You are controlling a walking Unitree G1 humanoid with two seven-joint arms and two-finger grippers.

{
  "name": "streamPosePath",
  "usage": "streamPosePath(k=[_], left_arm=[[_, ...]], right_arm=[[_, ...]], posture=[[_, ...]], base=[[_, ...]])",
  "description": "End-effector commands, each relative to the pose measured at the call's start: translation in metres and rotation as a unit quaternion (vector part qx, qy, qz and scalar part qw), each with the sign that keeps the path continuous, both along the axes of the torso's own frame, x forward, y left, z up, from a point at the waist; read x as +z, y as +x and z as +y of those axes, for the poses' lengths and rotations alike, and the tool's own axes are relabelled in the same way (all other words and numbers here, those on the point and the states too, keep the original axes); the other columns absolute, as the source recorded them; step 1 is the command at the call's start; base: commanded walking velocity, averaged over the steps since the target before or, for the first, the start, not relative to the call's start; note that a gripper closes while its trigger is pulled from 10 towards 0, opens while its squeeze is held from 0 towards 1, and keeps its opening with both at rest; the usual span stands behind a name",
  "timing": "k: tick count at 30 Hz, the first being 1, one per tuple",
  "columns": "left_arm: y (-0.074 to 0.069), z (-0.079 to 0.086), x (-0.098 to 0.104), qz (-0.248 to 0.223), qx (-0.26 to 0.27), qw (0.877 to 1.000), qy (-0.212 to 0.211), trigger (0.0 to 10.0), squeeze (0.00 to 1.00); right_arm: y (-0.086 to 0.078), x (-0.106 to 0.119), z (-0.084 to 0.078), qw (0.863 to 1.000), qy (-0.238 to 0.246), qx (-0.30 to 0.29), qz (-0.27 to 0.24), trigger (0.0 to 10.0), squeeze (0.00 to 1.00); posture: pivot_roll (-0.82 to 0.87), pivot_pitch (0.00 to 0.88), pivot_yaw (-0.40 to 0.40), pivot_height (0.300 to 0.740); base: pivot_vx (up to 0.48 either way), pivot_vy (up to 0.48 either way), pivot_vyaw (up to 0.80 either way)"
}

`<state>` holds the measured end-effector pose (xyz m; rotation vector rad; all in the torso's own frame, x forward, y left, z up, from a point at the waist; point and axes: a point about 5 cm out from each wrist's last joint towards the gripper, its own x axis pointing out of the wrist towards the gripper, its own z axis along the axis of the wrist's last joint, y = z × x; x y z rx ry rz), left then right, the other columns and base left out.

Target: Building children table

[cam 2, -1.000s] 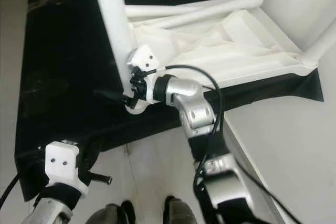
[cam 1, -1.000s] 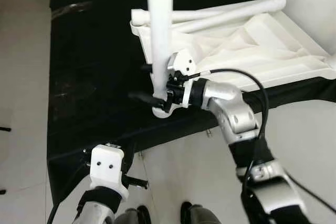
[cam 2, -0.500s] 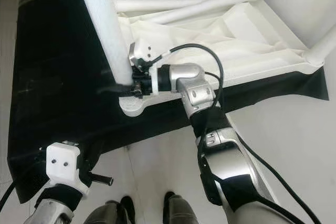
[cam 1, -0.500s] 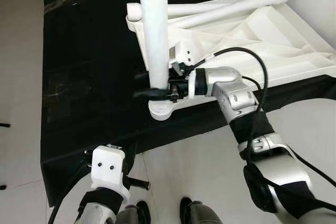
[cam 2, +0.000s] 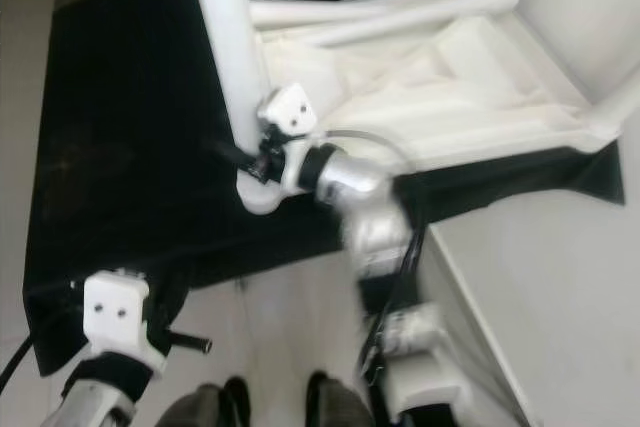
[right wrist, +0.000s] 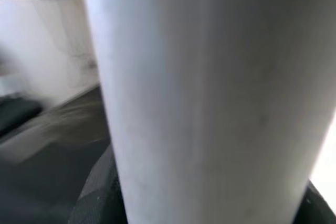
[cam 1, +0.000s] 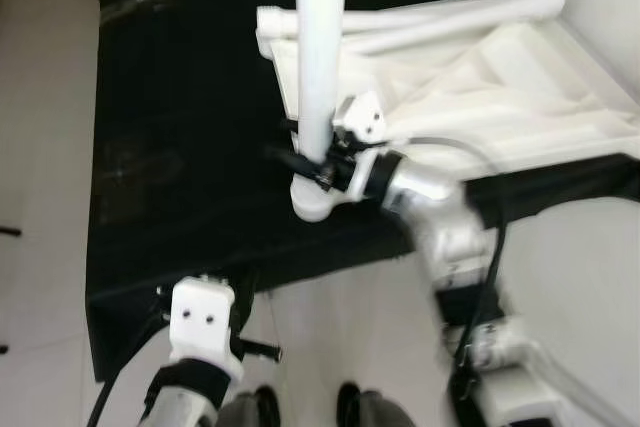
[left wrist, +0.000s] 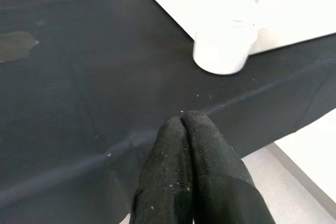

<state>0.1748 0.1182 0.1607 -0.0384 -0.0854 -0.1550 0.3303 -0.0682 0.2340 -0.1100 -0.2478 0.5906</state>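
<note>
Scene: a black cloth (cam 1: 180, 147) covers a low surface on a pale floor (cam 1: 40, 97); a white tabletop (cam 1: 480, 97) lies upside down on the cloth, at the right and far side.
Leg: a white leg (cam 1: 320, 57) stands upright, its lower end at the tabletop's near-left corner. Its top runs out of view.
Other legs: two more white legs (cam 1: 440, 19) lie along the far edge of the tabletop, side by side.
Right gripper: the right gripper (cam 1: 300, 152) reaches in from the right and clasps the upright leg low down, one black finger on each side. In the right wrist view the leg (right wrist: 210, 98) is very close to the camera, with the dark fingers at its sides.
Right arm: the silver arm (cam 1: 440, 217) is blurred; a black cable loops over it.
Left gripper: the left gripper (left wrist: 184, 124) hangs low at the near left, just off the cloth's near edge, its fingers (left wrist: 168, 166) pressed together on nothing.
Left wrist view: the tabletop's round corner rests on the cloth ahead of the fingertips, well apart from them.
Feet: a person's feet (cam 1: 300, 407) show on the floor at the near edge.
</note>
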Motion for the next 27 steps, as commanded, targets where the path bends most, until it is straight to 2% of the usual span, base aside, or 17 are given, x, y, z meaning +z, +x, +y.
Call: streamPosePath(k=[1,2,3,4,6,8,9,11,12,14,17,18,20,24,25,26,27], left_arm=[[-0.002,0.002,-0.003,0.010,0.000,1.000,0.004,10.0,0.00],[-0.002,0.002,-0.003,0.010,0.000,1.000,0.004,10.0,0.00],[0.000,0.002,-0.004,0.010,-0.001,1.000,0.005,10.0,0.00],[0.000,0.002,-0.004,0.010,-0.001,1.000,0.005,10.0,0.00],[0.002,0.002,-0.006,0.012,-0.002,1.000,0.005,10.0,0.00],[0.002,0.002,-0.006,0.012,-0.001,1.000,0.004,10.0,0.00],[0.003,0.003,-0.006,0.011,0.001,1.000,0.004,10.0,0.00],[0.003,0.003,-0.006,0.011,0.004,1.000,0.004,10.0,0.00],[0.002,0.004,-0.006,0.010,0.008,1.000,0.004,10.0,0.00],[0.002,0.004,-0.006,0.010,0.009,1.000,0.004,10.0,0.00],[0.003,0.003,-0.007,0.009,0.009,1.000,0.004,10.0,0.00],[0.003,0.003,-0.007,0.009,0.009,1.000,0.004,10.0,0.00],[0.003,0.002,-0.006,0.010,0.005,1.000,0.002,10.0,0.00],[0.003,0.001,-0.006,0.010,0.004,1.000,0.002,10.0,0.00],[0.002,0.001,-0.006,0.010,0.003,1.000,0.001,10.0,0.00],[0.001,0.000,-0.005,0.011,0.003,1.000,0.001,10.0,0.00],[0.001,0.000,-0.005,0.011,0.003,1.000,0.001,10.0,0.00]], right_arm=[[-0.010,-0.048,-0.015,0.990,-0.012,-0.097,0.103,0.0,0.00],[-0.010,-0.048,-0.015,0.990,-0.012,-0.097,0.103,0.0,0.00],[-0.015,-0.052,0.000,0.993,-0.011,-0.058,0.106,0.0,0.00],[-0.015,-0.052,0.000,0.993,-0.011,-0.058,0.106,0.0,0.00],[-0.012,-0.048,0.019,0.995,-0.015,-0.010,0.094,0.0,0.00],[-0.009,-0.044,0.023,0.996,-0.019,-0.002,0.087,0.0,0.00],[-0.006,-0.040,0.024,0.996,-0.011,-0.002,0.086,10.0,0.00],[-0.007,-0.035,0.029,0.996,-0.007,0.029,0.084,10.0,0.00],[-0.010,-0.027,0.036,0.993,-0.007,0.096,0.074,10.0,0.93],[-0.011,-0.025,0.038,0.990,-0.011,0.125,0.068,10.0,1.00],[-0.005,-0.016,0.034,0.975,-0.024,0.216,0.050,10.0,1.00],[-0.005,-0.016,0.034,0.975,-0.024,0.216,0.050,10.0,1.00],[0.003,-0.004,0.027,0.949,-0.070,0.306,0.024,10.0,1.00],[0.005,0.000,0.025,0.941,-0.086,0.328,0.016,10.0,1.00],[0.008,0.005,0.024,0.931,-0.098,0.351,0.012,10.0,0.10],[0.011,0.012,0.024,0.918,-0.112,0.380,0.011,10.0,0.00],[0.011,0.012,0.024,0.918,-0.112,0.380,0.011,10.0,0.00]], posture=[[-0.03,0.283,-0.016,0.740],[-0.03,0.283,-0.016,0.740],[-0.02,0.262,-0.016,0.740],[-0.02,0.262,-0.016,0.740],[-0.02,0.250,-0.017,0.740],[-0.02,0.245,-0.021,0.740],[-0.02,0.239,-0.026,0.740],[-0.02,0.237,-0.025,0.740],[-0.01,0.234,-0.025,0.740],[-0.01,0.234,-0.025,0.740],[-0.01,0.230,-0.022,0.740],[-0.01,0.230,-0.022,0.740],[-0.01,0.236,-0.019,0.740],[-0.01,0.236,-0.019,0.740],[0.00,0.242,-0.021,0.740],[0.01,0.249,-0.021,0.740],[0.01,0.249,-0.021,0.740]], base=[[0.000,0.000,0.00],[0.000,0.000,0.00],[0.000,0.000,0.00],[0.000,0.000,0.00],[0.000,0.000,0.00],[0.000,0.000,0.00],[0.000,0.000,0.00],[0.000,0.000,0.00],[0.000,0.000,0.00],[0.000,0.000,0.00],[0.000,0.000,0.00],[0.000,0.000,0.00],[0.000,0.000,0.00],[0.000,0.000,0.00],[0.000,0.000,0.00],[0.000,0.000,0.00],[0.000,0.000,0.00]])
